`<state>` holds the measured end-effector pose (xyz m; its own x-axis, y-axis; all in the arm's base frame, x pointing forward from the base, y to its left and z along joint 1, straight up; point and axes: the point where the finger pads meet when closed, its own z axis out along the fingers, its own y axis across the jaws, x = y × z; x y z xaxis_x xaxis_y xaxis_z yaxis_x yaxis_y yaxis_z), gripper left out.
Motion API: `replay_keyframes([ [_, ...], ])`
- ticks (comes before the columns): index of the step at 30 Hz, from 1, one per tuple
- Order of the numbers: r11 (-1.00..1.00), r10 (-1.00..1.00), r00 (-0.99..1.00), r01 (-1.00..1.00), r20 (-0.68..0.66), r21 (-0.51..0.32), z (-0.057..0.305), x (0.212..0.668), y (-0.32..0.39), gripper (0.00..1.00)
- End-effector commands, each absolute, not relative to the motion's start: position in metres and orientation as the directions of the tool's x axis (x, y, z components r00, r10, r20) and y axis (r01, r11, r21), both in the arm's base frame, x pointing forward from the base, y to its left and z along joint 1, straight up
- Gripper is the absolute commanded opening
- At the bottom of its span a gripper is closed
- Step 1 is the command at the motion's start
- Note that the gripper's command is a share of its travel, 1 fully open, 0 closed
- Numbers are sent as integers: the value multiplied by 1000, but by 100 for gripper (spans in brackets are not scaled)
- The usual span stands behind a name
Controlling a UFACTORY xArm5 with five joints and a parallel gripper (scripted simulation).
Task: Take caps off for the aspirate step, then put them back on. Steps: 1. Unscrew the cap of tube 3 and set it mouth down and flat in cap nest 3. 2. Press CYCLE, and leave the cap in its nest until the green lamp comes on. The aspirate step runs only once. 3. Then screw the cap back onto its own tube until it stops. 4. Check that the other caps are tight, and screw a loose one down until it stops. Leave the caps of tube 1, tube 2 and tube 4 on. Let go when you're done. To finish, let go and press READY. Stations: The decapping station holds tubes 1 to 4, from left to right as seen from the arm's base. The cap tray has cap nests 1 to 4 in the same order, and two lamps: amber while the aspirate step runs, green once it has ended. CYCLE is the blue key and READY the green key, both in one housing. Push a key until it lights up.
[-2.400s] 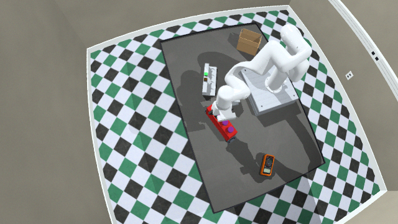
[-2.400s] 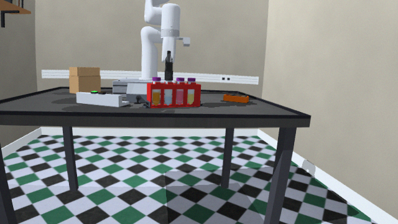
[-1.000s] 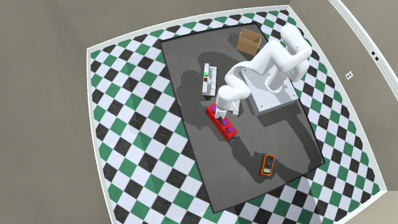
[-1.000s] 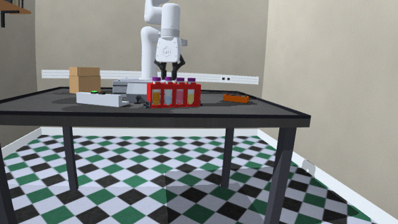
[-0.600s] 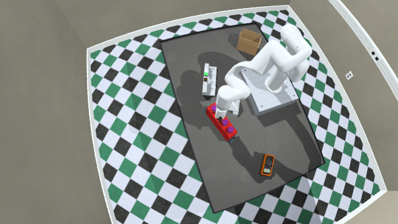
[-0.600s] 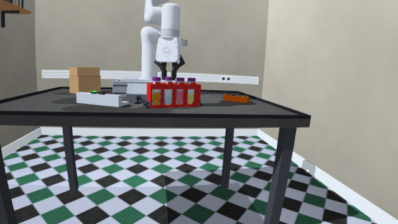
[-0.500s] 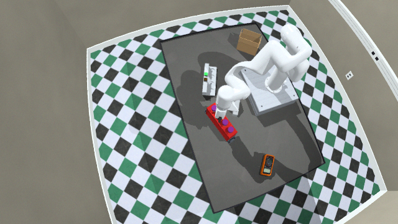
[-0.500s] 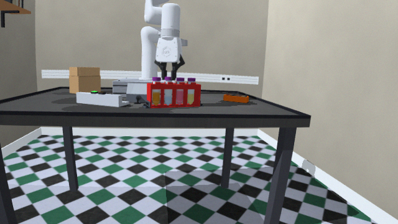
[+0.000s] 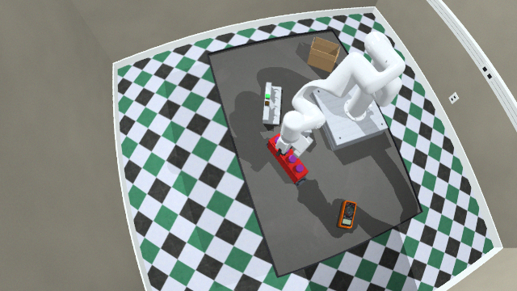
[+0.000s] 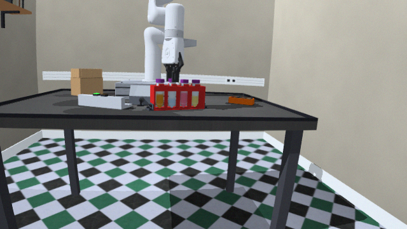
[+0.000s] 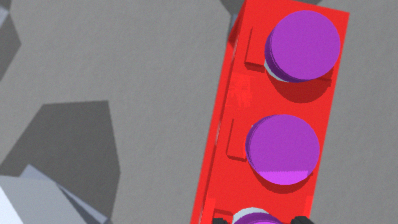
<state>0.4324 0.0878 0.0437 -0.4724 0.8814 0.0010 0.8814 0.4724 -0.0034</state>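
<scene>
Checkered green, black and white floor [image 10: 133,178] under a dark grey table [image 9: 363,182] with black legs; beige walls around.

Item: red decapping station [image 10: 178,106], standing near the middle of the table, four tubes upright in a row, each with a purple cap. Liquids seen through the front windows in the exterior view: orange, pale blue, pink, yellow.

Item: white arm [image 9: 355,77], mounted on a grey base plate [image 9: 376,129], reaching down over the station.

Item: pincer [image 10: 173,74], pointing straight down, dark fingers closed on the purple cap [image 10: 170,80] second from the left in the exterior view. In the wrist view that gripped cap shows only at the bottom edge; two further capped tubes [image 11: 283,150] lie beyond it along the red block.

Item: white cap tray [image 9: 271,103], beside the station toward the far end of the table, green lamp [image 9: 267,96] lit. Its nests are too small to judge.

Item: cardboard box [image 9: 323,53], open, at the table's far corner.

Item: orange multimeter [image 9: 346,214], flat, well apart from the station.
</scene>
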Motion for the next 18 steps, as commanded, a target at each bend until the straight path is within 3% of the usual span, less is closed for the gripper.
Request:
replay_keyframes([
  [1, 258, 966, -258, 966, -7, 0, 45, 434, 88, 0],
  [9, -92, 996, 92, 996, -6, 3, 45, 434, 88, 0],
  [18, -467, 884, 467, 884, -5, 5, 44, 434, 88, 0],
])
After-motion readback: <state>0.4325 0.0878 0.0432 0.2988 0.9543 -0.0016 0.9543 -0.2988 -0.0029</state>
